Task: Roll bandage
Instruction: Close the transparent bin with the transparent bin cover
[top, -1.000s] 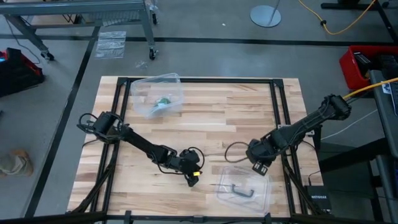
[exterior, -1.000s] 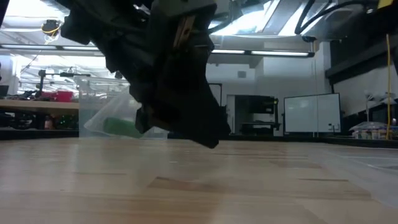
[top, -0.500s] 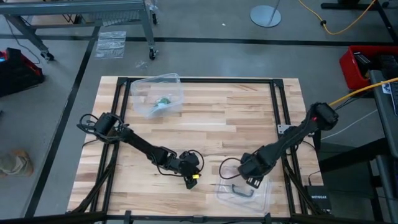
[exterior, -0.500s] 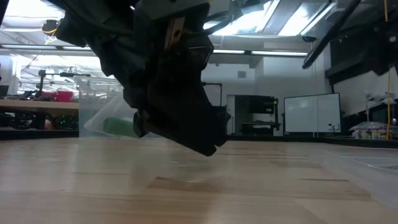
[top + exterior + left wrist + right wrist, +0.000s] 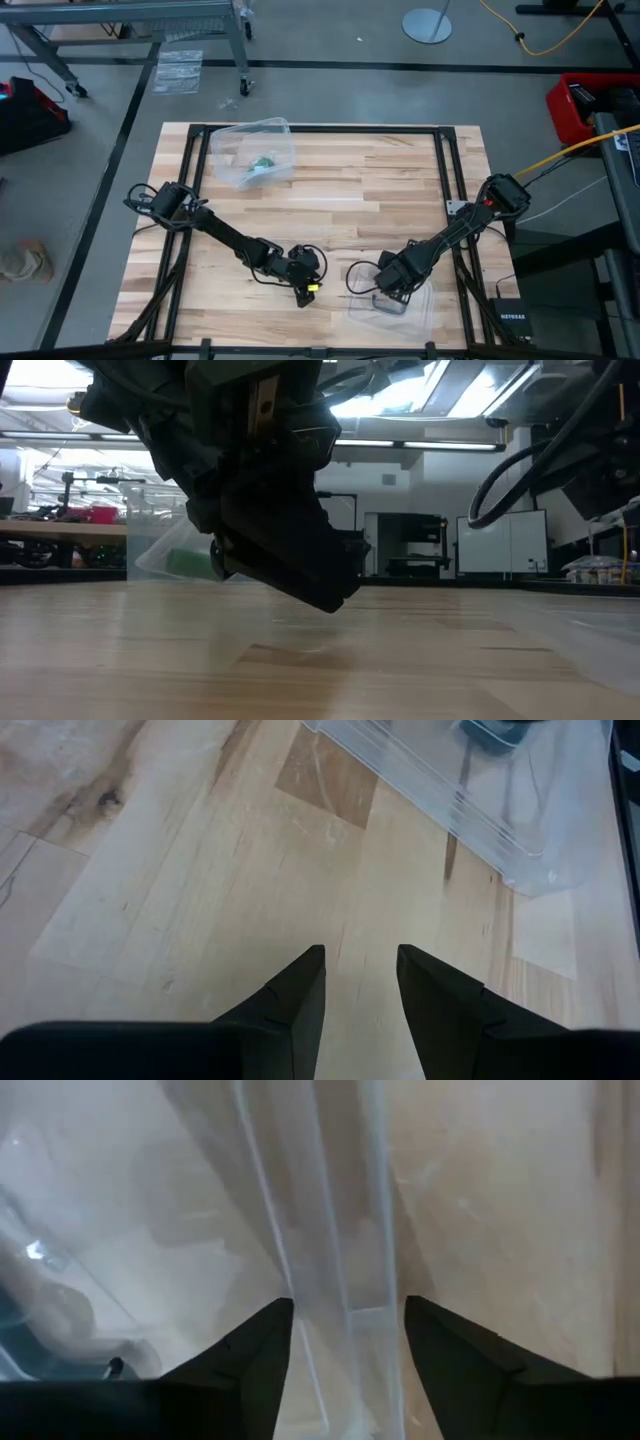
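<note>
The bandage (image 5: 262, 162) is a small bright green bundle lying inside a clear plastic container (image 5: 245, 140) at the table's far left; in the low view the bandage (image 5: 190, 563) shows through the container's wall. My left gripper (image 5: 307, 293) hovers open over bare wood near the front middle, nothing between its fingers (image 5: 300, 990). My right gripper (image 5: 392, 288) points down, open, over a clear plastic tray (image 5: 415, 312) at the front right. In its wrist view my right gripper (image 5: 347, 1305) has a fingertip on either side of the tray's clear wall (image 5: 340, 1230).
A dark bent object (image 5: 392, 306) lies in the front-right tray, partly under my right gripper. That tray (image 5: 470, 800) also shows ahead of my left gripper. Black frame rails (image 5: 447, 170) run along the table's edges. Bare wood lies across the table's middle.
My right gripper has come down and gone toward the table's near edge and leftward, from beside the front-right tray to right over it. My left gripper has stayed in place.
</note>
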`<action>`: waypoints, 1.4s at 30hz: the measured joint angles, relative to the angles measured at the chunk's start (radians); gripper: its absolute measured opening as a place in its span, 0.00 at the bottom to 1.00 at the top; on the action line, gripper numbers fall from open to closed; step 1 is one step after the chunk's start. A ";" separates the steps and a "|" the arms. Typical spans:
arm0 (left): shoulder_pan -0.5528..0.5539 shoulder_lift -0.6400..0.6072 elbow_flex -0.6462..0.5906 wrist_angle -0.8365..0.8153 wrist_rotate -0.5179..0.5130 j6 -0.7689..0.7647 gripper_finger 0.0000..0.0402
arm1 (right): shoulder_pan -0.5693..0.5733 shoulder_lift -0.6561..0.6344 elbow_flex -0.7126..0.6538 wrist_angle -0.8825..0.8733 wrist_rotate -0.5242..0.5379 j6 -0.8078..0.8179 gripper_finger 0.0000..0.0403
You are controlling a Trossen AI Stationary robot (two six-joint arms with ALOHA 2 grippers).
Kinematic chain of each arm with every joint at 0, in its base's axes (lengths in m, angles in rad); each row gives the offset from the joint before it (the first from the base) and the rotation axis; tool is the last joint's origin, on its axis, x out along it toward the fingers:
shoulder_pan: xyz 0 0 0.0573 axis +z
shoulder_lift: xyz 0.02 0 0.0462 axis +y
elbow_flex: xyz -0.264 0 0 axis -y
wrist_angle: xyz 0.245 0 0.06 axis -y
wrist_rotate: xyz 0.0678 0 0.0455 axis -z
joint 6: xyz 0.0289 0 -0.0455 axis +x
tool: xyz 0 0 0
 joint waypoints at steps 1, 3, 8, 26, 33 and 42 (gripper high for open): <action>0.000 0.000 0.000 -0.001 0.000 0.001 0.30 | 0.000 0.003 0.000 0.007 0.000 -0.016 0.49; -0.001 0.000 0.000 -0.004 0.000 0.014 0.30 | 0.000 0.005 0.000 0.023 -0.001 -0.044 0.45; -0.001 0.000 0.000 -0.008 0.000 0.018 0.30 | -0.001 0.005 0.001 0.068 -0.011 -0.069 0.31; 0.000 -0.001 0.000 -0.039 -0.001 0.061 0.30 | -0.001 0.008 0.000 0.060 -0.070 -0.059 0.09; 0.003 -0.002 0.000 -0.054 -0.001 0.061 0.30 | 0.000 0.015 0.077 -0.219 0.045 -0.059 0.02; 0.033 -0.002 0.000 -0.059 -0.001 0.109 0.30 | -0.001 0.012 0.260 -0.646 0.178 -0.057 0.01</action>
